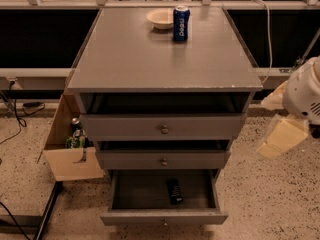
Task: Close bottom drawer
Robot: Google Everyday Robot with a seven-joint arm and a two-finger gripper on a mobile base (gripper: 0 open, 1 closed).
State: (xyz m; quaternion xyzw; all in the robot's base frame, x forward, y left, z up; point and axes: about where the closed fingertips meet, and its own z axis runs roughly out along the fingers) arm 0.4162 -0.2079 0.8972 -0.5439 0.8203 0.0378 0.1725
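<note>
Grey wooden bench (pixel 150 64) viewed from front, three drawers stacked below top. Bottom drawer (pixel 145 191) seen pulled well out at floor level, thin front panel nearest camera. Cardboard box (pixel 70 161) set on floor against bench's left side. End effector (pixel 282 136) held at right edge of view, beside bench, level with upper two drawers, well apart from bottom drawer; jaws apart. Bowl (pixel 160 19) and blue can (pixel 181 23) placed just beside each other at rear of top. Dark flat object (pixel 174 190) laid inside bottom drawer.
</note>
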